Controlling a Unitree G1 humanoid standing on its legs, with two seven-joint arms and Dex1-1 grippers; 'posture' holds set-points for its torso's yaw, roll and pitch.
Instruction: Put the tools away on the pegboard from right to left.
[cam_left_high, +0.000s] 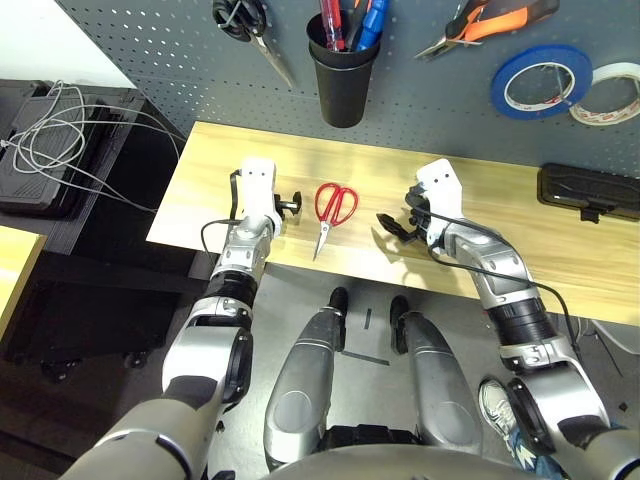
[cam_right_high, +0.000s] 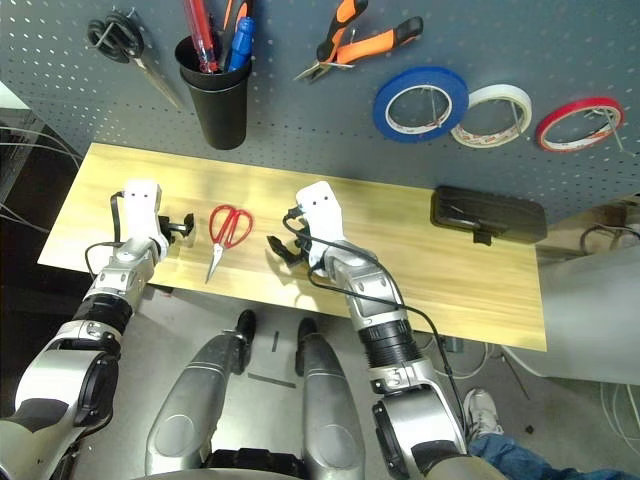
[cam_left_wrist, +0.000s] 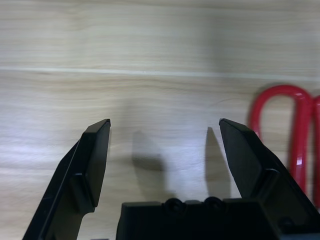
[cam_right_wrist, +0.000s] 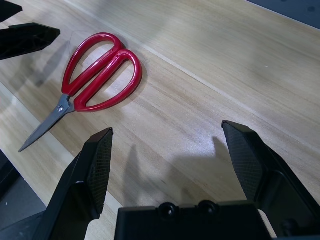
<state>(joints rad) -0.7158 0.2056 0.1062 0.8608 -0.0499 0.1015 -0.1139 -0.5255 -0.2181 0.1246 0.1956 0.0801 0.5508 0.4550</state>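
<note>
Red-handled scissors lie flat on the wooden table, blades toward the front edge. My left gripper hovers open just left of the handles, nothing between its fingers. My right gripper stands open to the right of the scissors, also empty. On the pegboard hang the blue tape roll and the orange-and-black pliers. A blue-handled screwdriver stands in the black cup.
Black-handled scissors hang at the pegboard's left. White tape and red tape hang right of the blue roll. A flat black case lies at the table's right. Black boxes with cables sit left of the table.
</note>
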